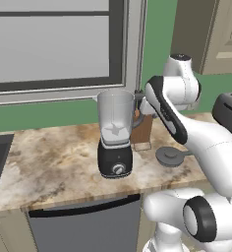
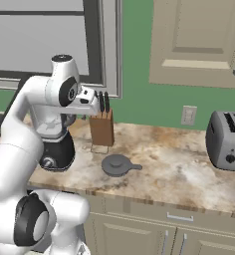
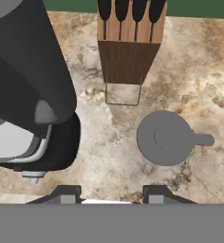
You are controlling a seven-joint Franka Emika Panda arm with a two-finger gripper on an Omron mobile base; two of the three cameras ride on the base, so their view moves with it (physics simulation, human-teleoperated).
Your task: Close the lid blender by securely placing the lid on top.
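In the left base view, the arm leaves the blender's jar visible.

I see: matt dark grey round lid (image 3: 163,138) | clear glassy blender jar on glossy black base (image 1: 115,160) | grained wooden knife block (image 3: 127,56) | polished mottled stone counter (image 3: 199,71)
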